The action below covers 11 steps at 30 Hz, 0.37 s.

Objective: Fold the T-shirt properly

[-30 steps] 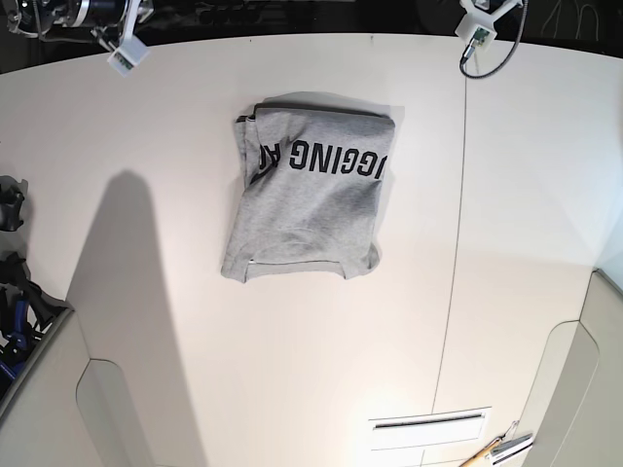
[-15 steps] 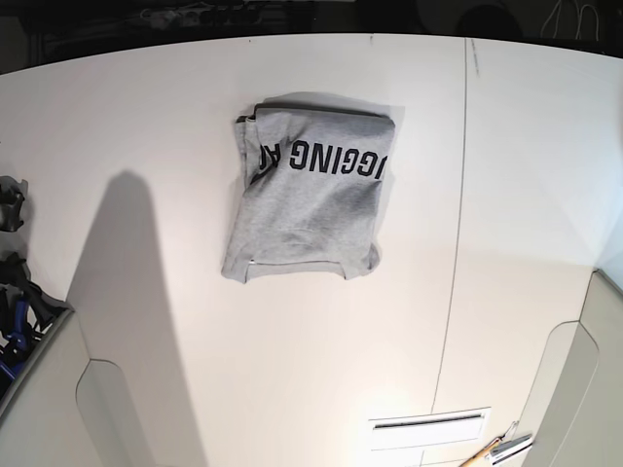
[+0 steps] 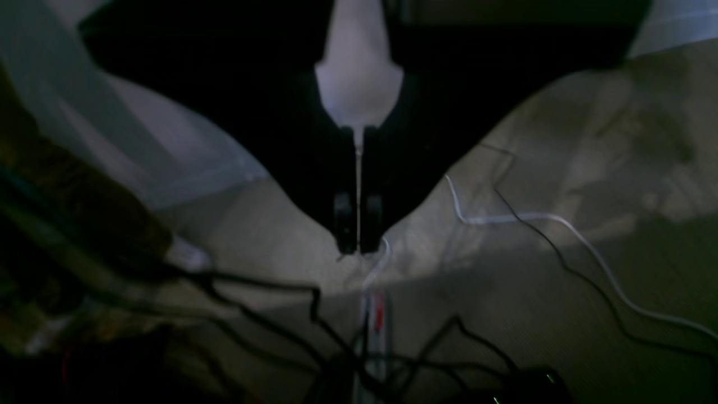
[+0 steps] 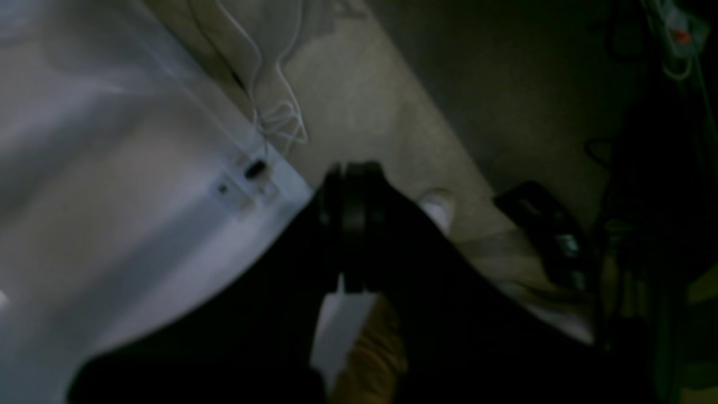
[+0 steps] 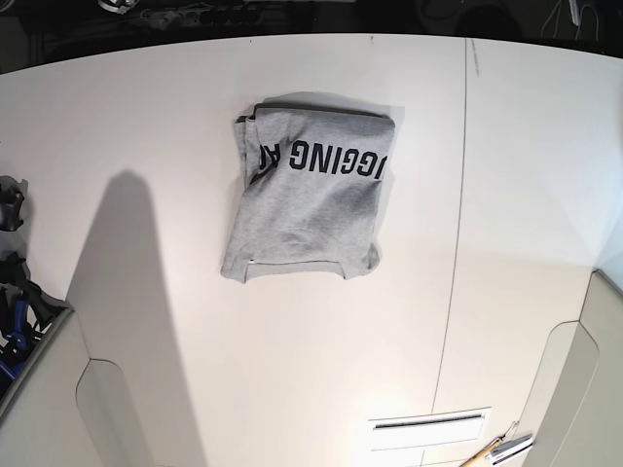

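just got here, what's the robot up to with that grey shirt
Nothing is handling it right now. The heather-grey T-shirt lies folded into a compact bundle on the white table, black block lettering facing up and upside down in the base view. Both arms are away from it: the left gripper looks closed, or very nearly, with no cloth between its fingertips, and the right gripper is too dark to read. The folding looks about finished.

Base view: from above, facing down on table [image 5: 292,370], farthest. Both wrist views: close behind fingertips, facing the floor [image 3: 252,224].
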### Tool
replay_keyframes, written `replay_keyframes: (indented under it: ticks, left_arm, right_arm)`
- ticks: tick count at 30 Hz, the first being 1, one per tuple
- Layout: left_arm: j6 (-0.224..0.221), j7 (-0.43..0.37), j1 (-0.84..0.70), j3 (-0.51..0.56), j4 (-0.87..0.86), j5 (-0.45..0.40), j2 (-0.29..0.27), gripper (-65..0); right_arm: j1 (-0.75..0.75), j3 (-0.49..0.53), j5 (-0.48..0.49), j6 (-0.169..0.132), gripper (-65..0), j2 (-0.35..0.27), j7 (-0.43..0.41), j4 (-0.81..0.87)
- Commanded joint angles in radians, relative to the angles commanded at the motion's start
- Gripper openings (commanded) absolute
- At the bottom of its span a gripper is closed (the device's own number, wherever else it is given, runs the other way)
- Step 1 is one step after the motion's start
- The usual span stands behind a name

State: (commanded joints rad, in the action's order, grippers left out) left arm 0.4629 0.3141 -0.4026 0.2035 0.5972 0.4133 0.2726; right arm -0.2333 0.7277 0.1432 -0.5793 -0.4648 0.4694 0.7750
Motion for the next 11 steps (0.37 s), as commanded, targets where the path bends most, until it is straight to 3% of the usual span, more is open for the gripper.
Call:
replay_keyframes:
  ticks: [6,11]
  left_arm:
    - [-0.018,0.0,0.026,0.0,0.02,0.0,0.002,-61.9]
    - [-0.018,0.0,0.026,0.0,0.04,0.001,0.002,-61.9]
  right_arm:
    - [-0.001,-0.027,-0.126,0.0,-65.0,0.005,0.002,-0.008]
    - [0.003,-0.093,-0.101,0.001,-65.0,0.006,0.0,-0.008]
